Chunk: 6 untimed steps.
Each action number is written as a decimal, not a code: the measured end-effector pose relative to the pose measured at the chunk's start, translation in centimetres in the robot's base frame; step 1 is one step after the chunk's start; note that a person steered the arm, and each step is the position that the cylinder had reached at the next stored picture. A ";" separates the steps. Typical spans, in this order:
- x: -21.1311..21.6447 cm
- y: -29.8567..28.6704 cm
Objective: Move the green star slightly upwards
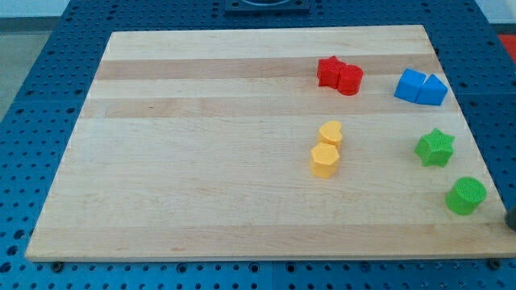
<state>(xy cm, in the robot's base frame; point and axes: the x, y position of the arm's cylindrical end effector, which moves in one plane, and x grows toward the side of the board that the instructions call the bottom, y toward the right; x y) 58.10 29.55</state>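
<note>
The green star (434, 147) lies near the right edge of the wooden board (201, 161). A green cylinder (466, 196) lies just below it and a little to the right. A dark shape at the view's right edge, cut off by the frame, looks like my tip (511, 219). It is just right of the green cylinder and below-right of the green star, touching neither.
A red star (329, 71) and a red cylinder (350, 79) touch at the top. Two blue blocks (421, 87) sit at the top right, above the green star. A yellow heart (330, 133) and a yellow hexagon (324, 159) touch mid-board.
</note>
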 end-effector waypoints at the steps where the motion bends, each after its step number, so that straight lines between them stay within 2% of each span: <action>1: -3.9 -3.0; 2: -7.6 -6.5; 4: -11.8 -14.0; 5: -11.0 -13.4; 6: -7.9 -9.4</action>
